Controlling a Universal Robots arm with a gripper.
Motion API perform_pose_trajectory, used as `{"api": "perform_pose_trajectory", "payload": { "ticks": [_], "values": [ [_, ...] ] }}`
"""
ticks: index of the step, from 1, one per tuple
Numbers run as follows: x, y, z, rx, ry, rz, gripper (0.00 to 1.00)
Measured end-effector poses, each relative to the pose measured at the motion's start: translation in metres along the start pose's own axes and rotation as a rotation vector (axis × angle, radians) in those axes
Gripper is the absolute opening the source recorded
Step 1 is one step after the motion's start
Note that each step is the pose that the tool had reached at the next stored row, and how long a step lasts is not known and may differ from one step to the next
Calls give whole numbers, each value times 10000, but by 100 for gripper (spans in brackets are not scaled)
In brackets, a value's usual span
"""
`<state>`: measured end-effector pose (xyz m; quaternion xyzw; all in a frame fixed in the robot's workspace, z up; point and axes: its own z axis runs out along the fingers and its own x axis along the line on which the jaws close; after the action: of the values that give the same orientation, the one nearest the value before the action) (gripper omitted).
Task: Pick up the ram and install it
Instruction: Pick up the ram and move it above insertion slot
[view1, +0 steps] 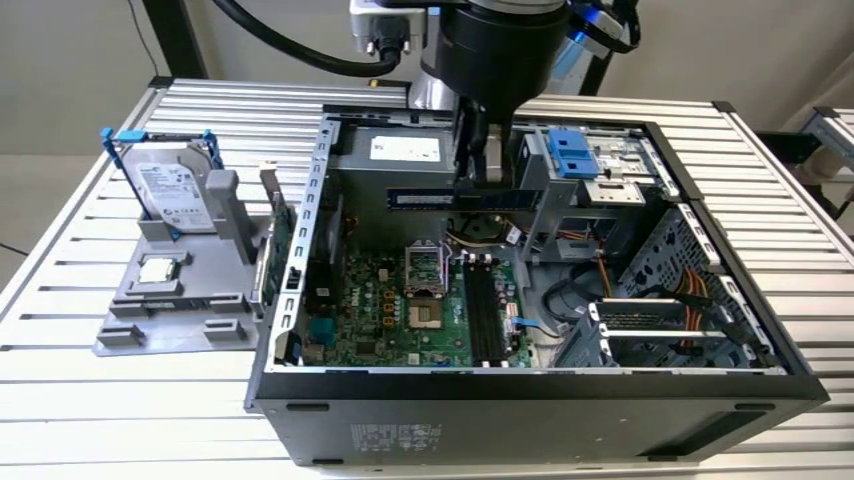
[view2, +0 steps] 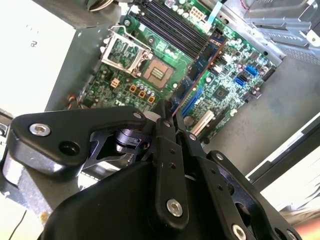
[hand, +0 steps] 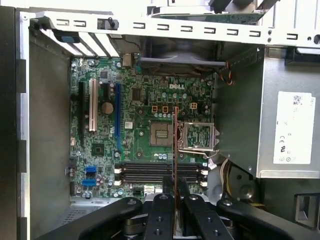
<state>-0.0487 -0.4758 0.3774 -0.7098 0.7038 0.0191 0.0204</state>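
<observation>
The hand (view1: 478, 183) is clamped on the ram (view1: 427, 199), holding it level above the motherboard (view1: 387, 300) inside the open computer case (view1: 534, 412).

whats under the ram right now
The ram, clamped in the gripper, hangs over the motherboard inside the open computer case. The CPU socket and black memory slots lie below. The thin strip of board directly under its edge is covered.
</observation>
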Motion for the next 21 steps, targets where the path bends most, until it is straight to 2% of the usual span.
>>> {"api": "perform_pose_trajectory", "payload": {
  "ticks": [21],
  "values": [
    [2,-204,0,0,0,0,0]
  ]
}}
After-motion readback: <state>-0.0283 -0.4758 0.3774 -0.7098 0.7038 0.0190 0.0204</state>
